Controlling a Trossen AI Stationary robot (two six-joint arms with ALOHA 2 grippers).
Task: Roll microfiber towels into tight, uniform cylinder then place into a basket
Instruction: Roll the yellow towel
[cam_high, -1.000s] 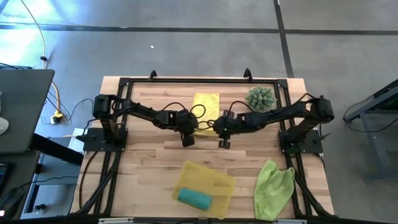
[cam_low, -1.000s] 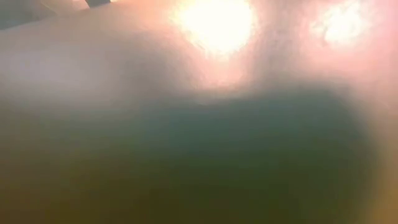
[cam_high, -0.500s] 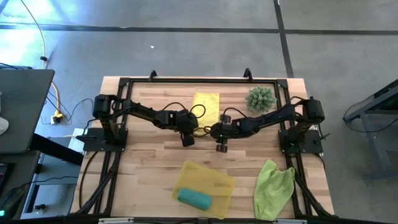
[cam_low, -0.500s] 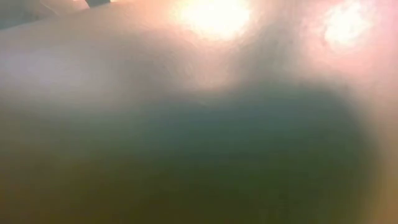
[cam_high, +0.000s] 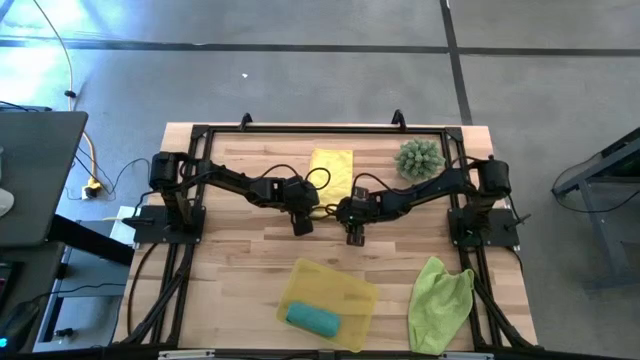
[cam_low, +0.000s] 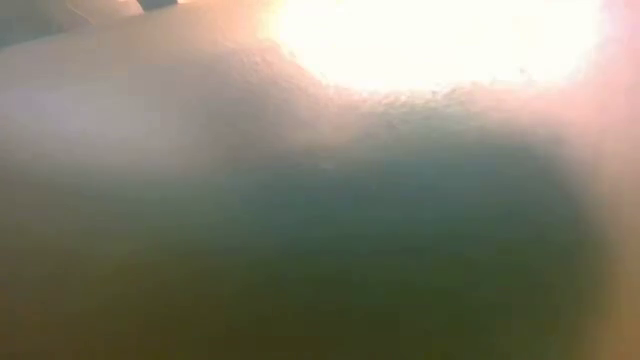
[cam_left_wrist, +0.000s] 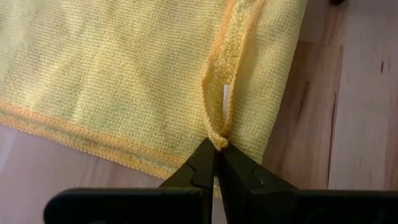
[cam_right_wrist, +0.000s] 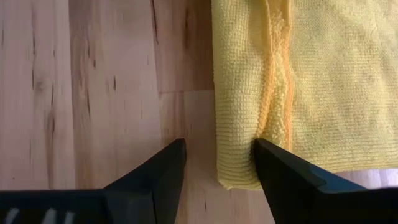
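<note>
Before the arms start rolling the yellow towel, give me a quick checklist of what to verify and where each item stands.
1. Left gripper shut on the yellow towel hem: ok.
2. Right gripper gripping the towel: not ok; jaws are open, one finger beside the towel's edge, nothing pinched.
3. Towel lying flat for a tight roll: not ok; a folded ridge runs along it.
4. Basket has room: ok; only the rolled teal towel lies in it.
5. Green towel out of the way: ok.
6. Low view usable: not ok; blocked.
</note>
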